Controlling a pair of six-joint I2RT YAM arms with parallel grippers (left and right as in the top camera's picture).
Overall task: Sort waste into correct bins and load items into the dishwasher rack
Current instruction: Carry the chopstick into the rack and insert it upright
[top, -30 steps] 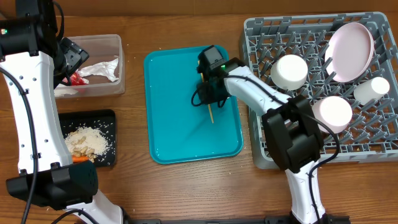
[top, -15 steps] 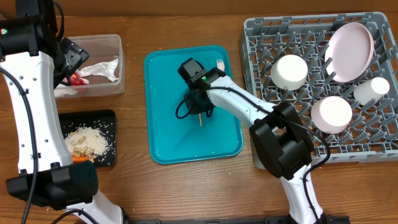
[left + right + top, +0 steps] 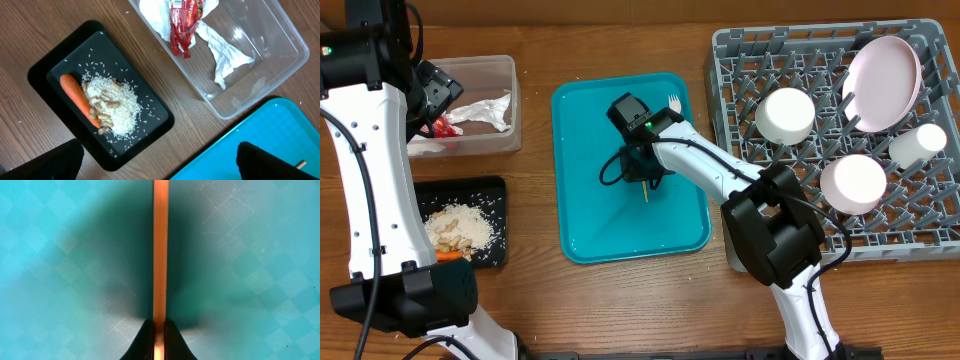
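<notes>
Right gripper [image 3: 159,332] pinches the thin wooden stick [image 3: 160,250] between black fingertips pressed together. The stick lies flat on the teal plastic serving tray [image 3: 590,220], so a pinch on its narrow sides looks like the way to raise it toward the grey pegged dishwasher rack [image 3: 740,60]. Left gripper [image 3: 435,90] hangs spread wide near the clear rectangular plastic tub [image 3: 516,100], holding nothing.
</notes>
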